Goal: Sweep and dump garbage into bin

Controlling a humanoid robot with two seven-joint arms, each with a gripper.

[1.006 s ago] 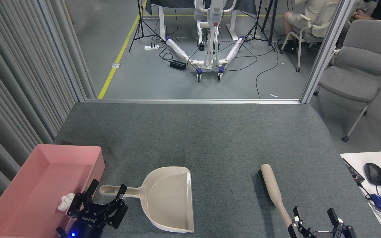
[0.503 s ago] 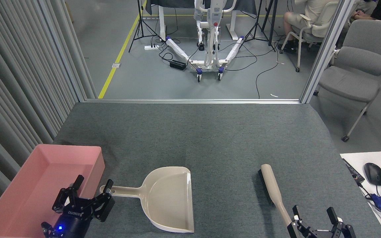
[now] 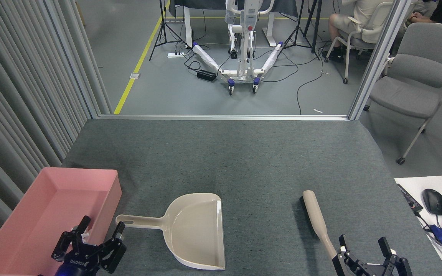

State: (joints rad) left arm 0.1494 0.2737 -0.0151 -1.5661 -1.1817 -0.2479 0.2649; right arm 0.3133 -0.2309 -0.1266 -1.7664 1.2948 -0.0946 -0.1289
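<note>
The pink bin (image 3: 58, 180) stands at the table's near left. A sliver of the white garbage (image 3: 86, 234) shows inside it, mostly hidden behind my left gripper (image 3: 102, 226). That gripper is open, low over the bin's right wall, holding nothing. The beige dustpan (image 3: 194, 230) lies flat and empty just right of it, its handle pointing left. A beige brush (image 3: 318, 222) lies on the carpet to the right. My right gripper (image 3: 363, 241) is open at the bottom edge beside the brush handle's end.
A white side table (image 3: 409, 184) with a mouse, cables and a blue item sits at the right. A grey chair, a seated person, tripods and a wheeled white frame stand on the floor beyond the table's far edge. Grey curtains line the left.
My left gripper has drawn back down and left, away from the dustpan handle to the bin's wall, now covering most of the garbage. The right gripper has shifted slightly.
</note>
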